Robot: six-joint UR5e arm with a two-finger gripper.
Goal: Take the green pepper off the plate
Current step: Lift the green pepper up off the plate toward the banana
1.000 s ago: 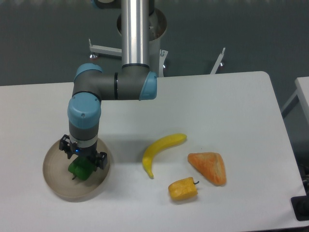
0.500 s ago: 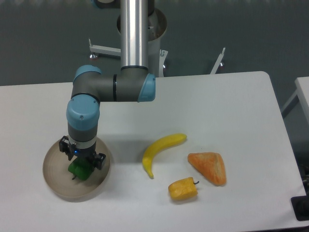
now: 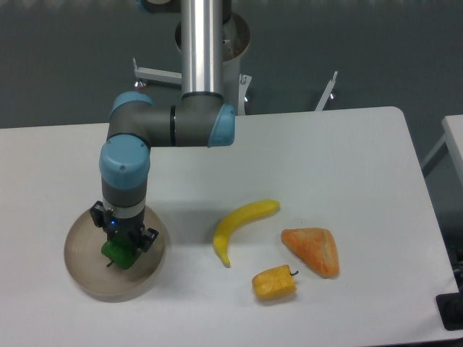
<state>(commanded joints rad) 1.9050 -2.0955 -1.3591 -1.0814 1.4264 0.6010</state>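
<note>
A dark-green green pepper (image 3: pixel 120 254) is sitting on a beige plate (image 3: pixel 83 271). On the white table (image 3: pixel 333 159) a yellow banana (image 3: pixel 241 223), a yellow-orange pepper (image 3: pixel 275 283) and an orange wedge (image 3: pixel 312 250) are showing; the arm (image 3: pixel 145 137) is gleaming grey, silver and light blue.

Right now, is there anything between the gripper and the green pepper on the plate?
Nothing visible is in the way. The gripper is directly over the green pepper, which sits inside the plate with nothing else in the dish. The banana and yellow pepper lie apart on the table.
</note>
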